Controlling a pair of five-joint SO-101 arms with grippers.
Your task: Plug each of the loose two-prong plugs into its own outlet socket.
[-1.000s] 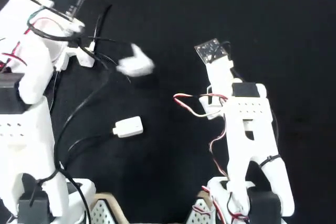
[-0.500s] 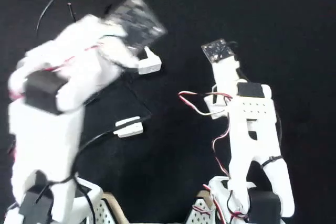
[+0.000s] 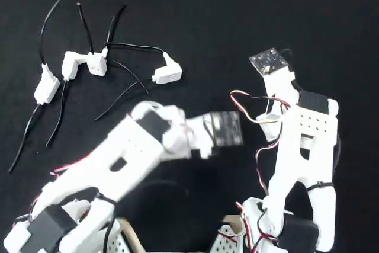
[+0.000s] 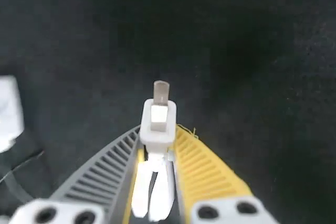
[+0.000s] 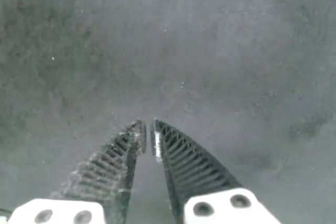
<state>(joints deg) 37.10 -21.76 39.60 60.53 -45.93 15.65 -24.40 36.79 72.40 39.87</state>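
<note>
My left gripper (image 4: 157, 129) is shut on a small white two-prong plug (image 4: 157, 121), whose metal prong (image 4: 160, 92) points out over the black cloth. In the high view the left arm (image 3: 136, 146) lies across the middle front of the table. More white plugs on black cables lie at the far left: one plug (image 3: 46, 87), two white pieces touching each other (image 3: 83, 63), and another plug (image 3: 167, 75). My right gripper (image 5: 147, 136) is shut on nothing above bare cloth; the right arm (image 3: 305, 140) stands at the right.
Thin black cables (image 3: 121, 66) trail over the far left of the black cloth (image 3: 331, 39). A white block (image 4: 9, 111) shows at the edge of the left wrist view. Red and white servo wires (image 3: 249, 108) loop beside the right arm.
The left arm swung from the far left down across the middle front. The white piece that lay mid-table is no longer seen there. The right arm shifted slightly right.
</note>
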